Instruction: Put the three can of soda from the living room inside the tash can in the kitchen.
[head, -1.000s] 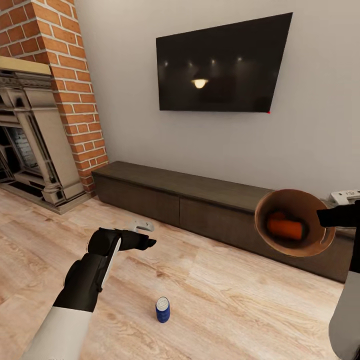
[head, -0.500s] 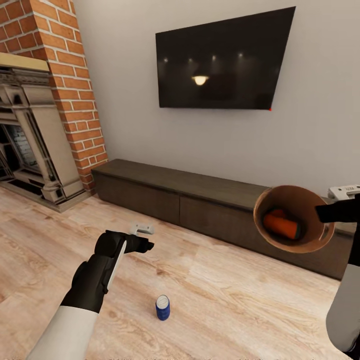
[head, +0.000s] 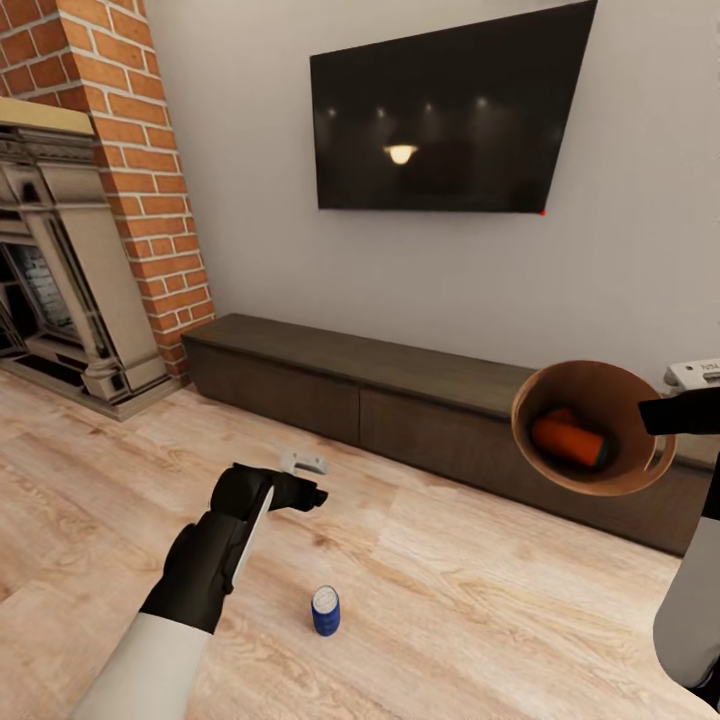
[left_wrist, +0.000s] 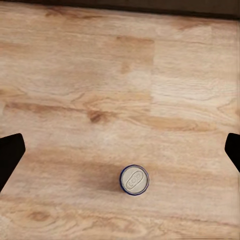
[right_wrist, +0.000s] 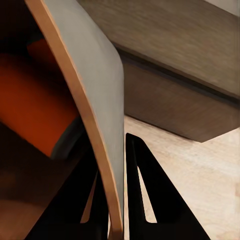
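A blue can of soda (head: 325, 611) stands upright on the wood floor of the living room. In the left wrist view it shows from above (left_wrist: 134, 180). My left gripper (head: 303, 493) hovers above and just behind it, open (left_wrist: 121, 152), with nothing between its fingers (left_wrist: 10, 156). My right gripper (head: 668, 414) is shut on the rim of the copper-brown tash can (head: 590, 385), held tilted in the air at the right. An orange can of soda (head: 567, 441) lies inside it, with another orange shape behind. The right wrist view has both fingers (right_wrist: 150, 190) clamping the bin wall (right_wrist: 95, 85), the orange can (right_wrist: 35, 100) inside.
A long dark low cabinet (head: 400, 385) runs along the wall behind the cans, under a wall TV (head: 445, 120). A brick fireplace (head: 70, 250) stands at the left. Light wood floor (head: 480, 610) spreads around the blue can.
My left arm has moved to the right, closer over the blue can. The orange cans have shifted a little inside the bin. The view has drifted slightly.
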